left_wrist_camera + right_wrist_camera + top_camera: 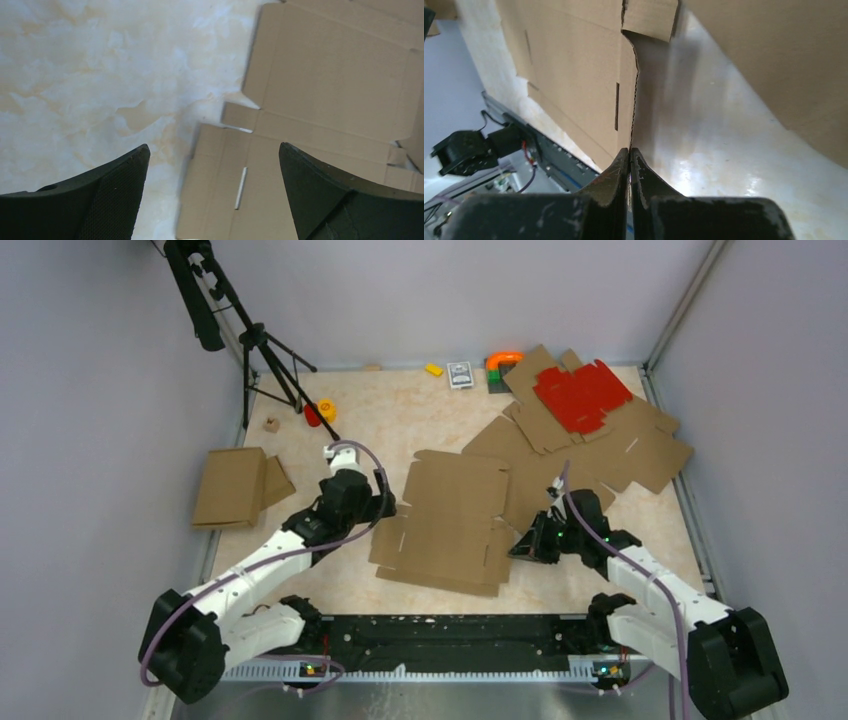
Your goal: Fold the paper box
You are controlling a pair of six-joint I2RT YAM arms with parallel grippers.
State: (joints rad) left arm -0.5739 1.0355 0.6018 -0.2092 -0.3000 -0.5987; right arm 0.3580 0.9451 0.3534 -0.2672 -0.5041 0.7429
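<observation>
The paper box (450,520) is a flat brown die-cut sheet lying in the middle of the table. My right gripper (522,546) is shut on its right edge; in the right wrist view the cardboard edge (633,100) runs straight into the closed fingertips (630,150). My left gripper (383,508) is open at the sheet's left edge. In the left wrist view its two fingers (125,175) straddle the left flap (235,185) from above, without touching it.
A pile of brown cardboard blanks (620,445) with a red die-cut sheet (580,395) on top lies at the back right. A folded cardboard piece (232,487) lies at the left. A tripod (265,355) and small objects (460,373) stand along the back wall.
</observation>
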